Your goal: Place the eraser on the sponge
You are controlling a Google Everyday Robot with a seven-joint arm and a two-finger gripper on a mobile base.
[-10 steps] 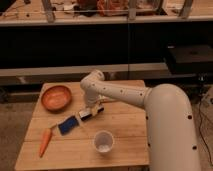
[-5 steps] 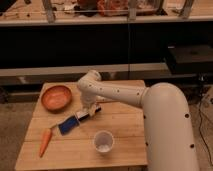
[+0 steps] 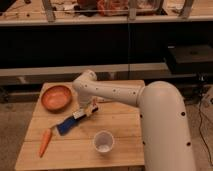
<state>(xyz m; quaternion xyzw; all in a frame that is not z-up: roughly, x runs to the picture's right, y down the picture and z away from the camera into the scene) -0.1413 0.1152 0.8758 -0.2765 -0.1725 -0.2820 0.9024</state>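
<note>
The dark-blue sponge [image 3: 66,125] lies slanted on the wooden table [image 3: 120,135], left of centre. A small bar with a whitish label, the eraser [image 3: 79,114], sits at the sponge's upper right end, touching or overlapping it. My gripper [image 3: 89,109] hangs from the white arm [image 3: 115,92] right at the eraser's right side. Its grip on the eraser is hidden.
An orange bowl [image 3: 56,97] stands at the back left of the table. An orange carrot [image 3: 45,142] lies near the front left edge. A white cup [image 3: 103,141] stands at the front centre. Dark shelving runs behind the table.
The gripper and the arm's wrist have shifted left, bringing the eraser up against the sponge's upper right end. Sponge, carrot, bowl and cup have stayed put.
</note>
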